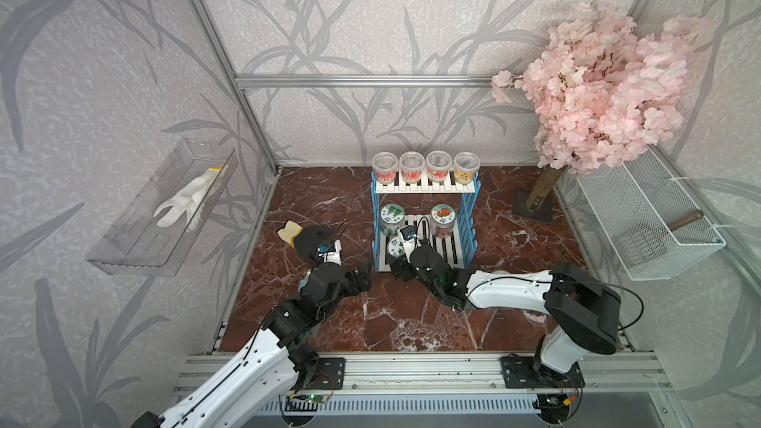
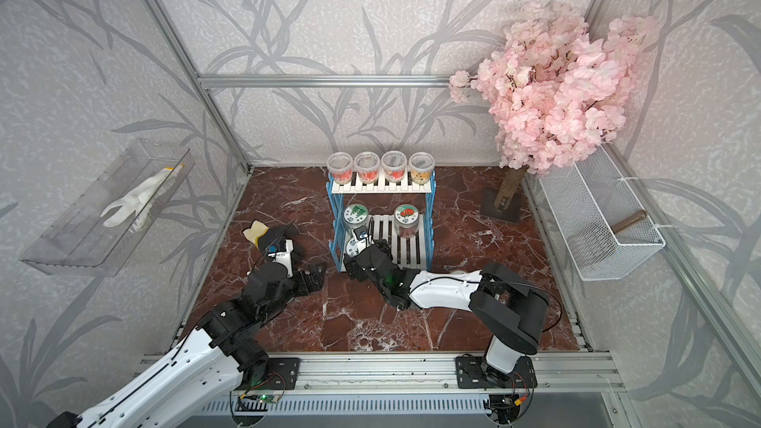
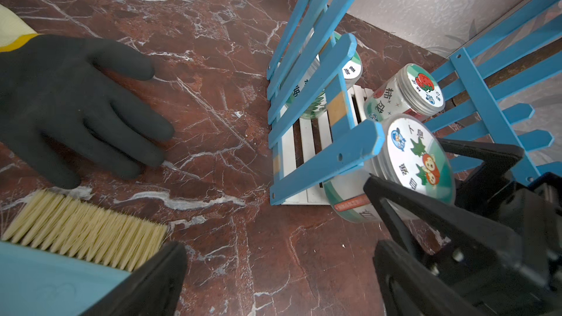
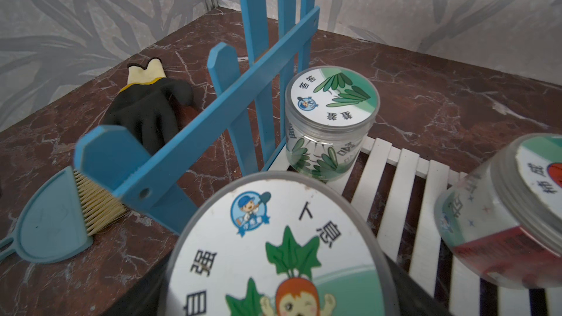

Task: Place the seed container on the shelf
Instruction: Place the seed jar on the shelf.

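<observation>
Aluminium rail, marble floor, shelf, leafy wallpaper

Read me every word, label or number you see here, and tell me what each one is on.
"自强不息": lid of the carrot jar.
"柿成": lid of the tomato jar, partly cut off by the picture's edge.
Leaf jar lid: characters there, too skewed to read surely.
Jar sides: print mostly blurred.
Four cups on the shelf: labels too small.
No numbers readable.
</observation>
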Robot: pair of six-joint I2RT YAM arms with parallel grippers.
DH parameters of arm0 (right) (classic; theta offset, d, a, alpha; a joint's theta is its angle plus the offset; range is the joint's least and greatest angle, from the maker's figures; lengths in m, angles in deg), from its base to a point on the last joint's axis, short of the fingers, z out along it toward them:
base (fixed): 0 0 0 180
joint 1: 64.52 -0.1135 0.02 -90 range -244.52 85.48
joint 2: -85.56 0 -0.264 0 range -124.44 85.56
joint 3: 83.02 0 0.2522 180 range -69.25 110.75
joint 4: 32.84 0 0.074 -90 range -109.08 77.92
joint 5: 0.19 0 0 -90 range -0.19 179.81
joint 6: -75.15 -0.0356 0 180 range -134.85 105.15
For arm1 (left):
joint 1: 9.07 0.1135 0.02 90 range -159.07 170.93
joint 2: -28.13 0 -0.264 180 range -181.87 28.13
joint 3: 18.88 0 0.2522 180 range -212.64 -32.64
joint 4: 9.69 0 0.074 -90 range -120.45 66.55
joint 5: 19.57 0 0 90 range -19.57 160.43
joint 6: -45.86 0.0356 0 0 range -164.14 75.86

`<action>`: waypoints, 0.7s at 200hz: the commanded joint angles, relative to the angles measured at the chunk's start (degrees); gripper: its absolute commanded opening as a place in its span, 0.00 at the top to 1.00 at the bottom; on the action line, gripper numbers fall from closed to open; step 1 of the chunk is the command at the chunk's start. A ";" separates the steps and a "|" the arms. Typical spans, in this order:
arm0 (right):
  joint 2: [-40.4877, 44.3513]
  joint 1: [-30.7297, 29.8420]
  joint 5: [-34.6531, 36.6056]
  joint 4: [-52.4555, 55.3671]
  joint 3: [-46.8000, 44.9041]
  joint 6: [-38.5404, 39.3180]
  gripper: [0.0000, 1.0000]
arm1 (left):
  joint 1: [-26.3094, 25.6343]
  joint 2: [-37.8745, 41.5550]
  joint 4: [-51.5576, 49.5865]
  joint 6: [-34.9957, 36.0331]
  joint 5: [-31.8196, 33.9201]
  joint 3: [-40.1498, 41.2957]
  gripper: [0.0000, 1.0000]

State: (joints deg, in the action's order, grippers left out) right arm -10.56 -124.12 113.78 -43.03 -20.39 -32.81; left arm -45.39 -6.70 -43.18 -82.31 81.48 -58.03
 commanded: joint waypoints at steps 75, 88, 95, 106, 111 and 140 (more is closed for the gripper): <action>-6.00 -1.58 10.29 1.59 5.26 -4.67 0.23 | 0.18 -1.24 6.60 -0.15 -8.92 2.20 0.00; -6.26 -1.58 10.90 0.96 5.44 -4.50 0.22 | 0.18 -1.10 6.81 -0.02 -9.34 2.36 0.00; -6.56 -1.58 10.90 0.64 5.61 -4.32 0.22 | 0.17 -0.91 6.86 0.15 -9.22 2.51 0.00; -7.22 -1.55 10.40 0.32 5.99 -4.20 0.22 | 0.15 -0.62 6.84 0.37 -8.93 2.68 0.00; -7.52 -1.49 10.09 0.22 6.14 -4.16 0.21 | 0.19 -0.53 6.79 0.46 -8.80 2.77 0.00; -8.73 -1.50 8.99 0.46 7.06 -5.14 0.19 | 0.19 0.31 6.89 0.57 -8.72 3.43 0.00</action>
State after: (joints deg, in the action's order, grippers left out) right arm -18.32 -125.43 122.32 -40.38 -15.52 -36.68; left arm -45.39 -7.36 -37.49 -82.66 73.31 -55.82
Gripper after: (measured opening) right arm 0.893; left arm 0.999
